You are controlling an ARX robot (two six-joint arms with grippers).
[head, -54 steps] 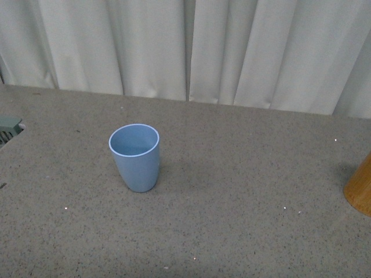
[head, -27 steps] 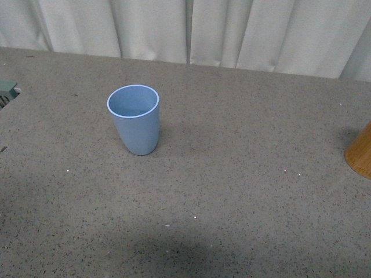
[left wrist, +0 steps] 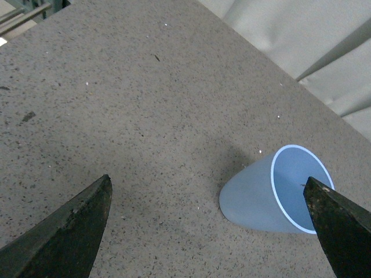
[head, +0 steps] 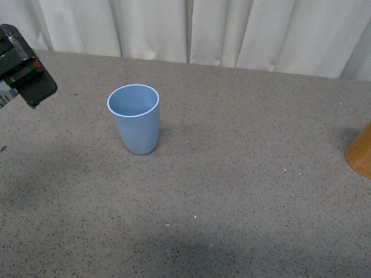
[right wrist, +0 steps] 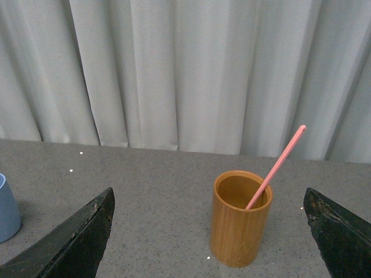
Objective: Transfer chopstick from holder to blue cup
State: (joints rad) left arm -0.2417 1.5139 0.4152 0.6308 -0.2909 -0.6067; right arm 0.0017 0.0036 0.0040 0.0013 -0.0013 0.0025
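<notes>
The blue cup point(head: 134, 119) stands upright and empty on the speckled grey table, left of centre in the front view. My left gripper point(head: 32, 92) hangs open at the far left, apart from the cup. In the left wrist view the cup point(left wrist: 261, 197) lies between and beyond the open left gripper point(left wrist: 207, 179), close to one finger point(left wrist: 342, 231). The orange-brown wooden holder point(right wrist: 240, 226) stands ahead of my open right gripper point(right wrist: 208, 191), with one pink chopstick point(right wrist: 278, 165) leaning out of it. Only the holder's edge point(head: 360, 153) shows in the front view.
White curtains point(head: 191, 29) close off the table's far edge. The blue cup's side point(right wrist: 7, 208) peeks in at the edge of the right wrist view. A metal frame point(left wrist: 23, 11) shows past the table corner in the left wrist view.
The front view tilted downward a second ago, then held still. My left gripper has come into view at the upper left. The cup has not moved on the table.
</notes>
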